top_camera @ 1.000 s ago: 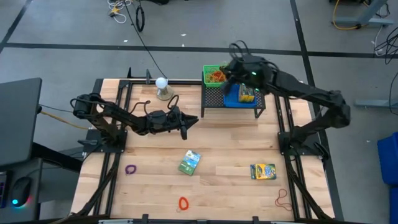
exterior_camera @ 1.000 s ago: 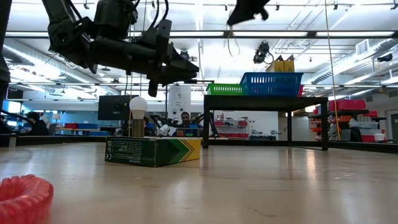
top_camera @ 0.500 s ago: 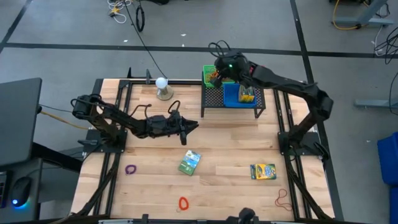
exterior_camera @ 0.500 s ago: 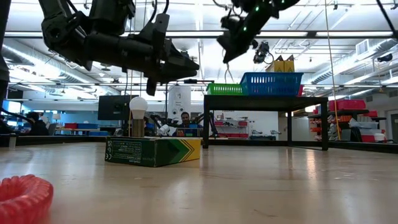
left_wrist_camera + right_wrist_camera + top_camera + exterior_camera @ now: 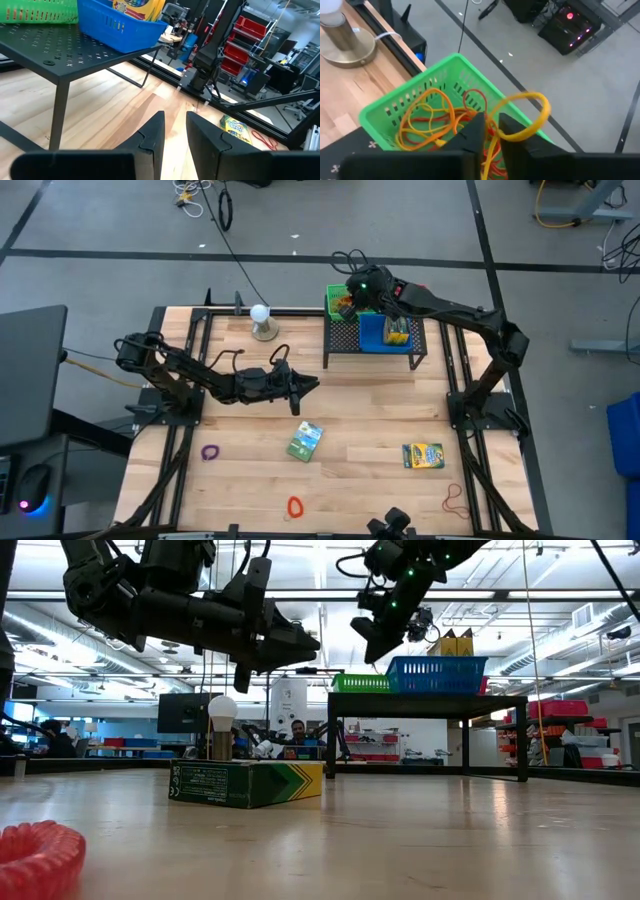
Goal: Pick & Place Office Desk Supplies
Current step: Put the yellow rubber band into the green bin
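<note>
Right gripper (image 5: 487,131) over green basket (image 5: 395,105), fingers a little apart, yellow band (image 5: 527,117) looped across them, more bands (image 5: 427,120) heaped below. Left gripper (image 5: 174,131) mid-table, narrowly parted, empty; crayon box (image 5: 234,125) beyond it.

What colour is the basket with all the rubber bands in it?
Green basket; the right wrist view shows it best.

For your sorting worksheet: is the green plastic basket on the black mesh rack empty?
No. The green plastic basket on the black mesh rack holds tangled yellow and red rubber bands.
</note>
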`<state>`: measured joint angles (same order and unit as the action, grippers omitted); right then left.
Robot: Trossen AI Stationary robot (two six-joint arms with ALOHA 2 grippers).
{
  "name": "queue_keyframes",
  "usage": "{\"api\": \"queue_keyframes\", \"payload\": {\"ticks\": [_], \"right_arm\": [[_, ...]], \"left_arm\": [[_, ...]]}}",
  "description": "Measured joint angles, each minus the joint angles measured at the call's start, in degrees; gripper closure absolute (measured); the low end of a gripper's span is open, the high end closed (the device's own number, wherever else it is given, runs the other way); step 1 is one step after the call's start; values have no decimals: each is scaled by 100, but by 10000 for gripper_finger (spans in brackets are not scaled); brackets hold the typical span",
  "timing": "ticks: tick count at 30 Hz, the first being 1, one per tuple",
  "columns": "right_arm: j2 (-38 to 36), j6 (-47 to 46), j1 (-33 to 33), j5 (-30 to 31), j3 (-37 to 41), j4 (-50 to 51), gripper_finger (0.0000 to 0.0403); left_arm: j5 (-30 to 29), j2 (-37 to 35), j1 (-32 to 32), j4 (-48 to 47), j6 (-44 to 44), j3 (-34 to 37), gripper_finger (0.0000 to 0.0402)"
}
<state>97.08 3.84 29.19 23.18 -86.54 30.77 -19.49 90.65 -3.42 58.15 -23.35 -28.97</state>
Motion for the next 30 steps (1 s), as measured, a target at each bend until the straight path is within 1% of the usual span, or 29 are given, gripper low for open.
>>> {"api": "queue_keyframes", "payload": {"ticks": [7, 12, 15, 18, 21, 23, 25, 29, 30], "right_arm": [[-7, -66, -6, -4, 0, -11, 253], [-7, -360, -2, -4, 0, -10, 194], [-4, -505, 11, -133, 0, -14, 172], [30, -969, 102, -505, 0, -15, 166], [120, -1481, 213, -732, 0, -76, 184], [125, -1651, 281, -860, 7, -66, 213], [114, -1864, 340, -945, 4, -136, 255], [114, -2343, 477, -1360, 4, -109, 362], [114, -2424, 503, -1401, 4, -104, 381]], "left_arm": [[0, 0, 0, 33, 0, 0, 317], [0, 0, 0, 33, -1, 0, 317], [-54, 0, 0, 33, -2, 0, 317], [-148, 0, 0, 33, -2, 0, 317], [-151, 0, 4, 35, -2, 0, 317], [-151, 0, 4, 35, -16, 0, 317], [-153, 0, 4, 37, -22, 0, 317], [-151, 0, 4, 37, -22, 0, 317], [-152, 0, 4, 37, -22, 0, 317]]}}
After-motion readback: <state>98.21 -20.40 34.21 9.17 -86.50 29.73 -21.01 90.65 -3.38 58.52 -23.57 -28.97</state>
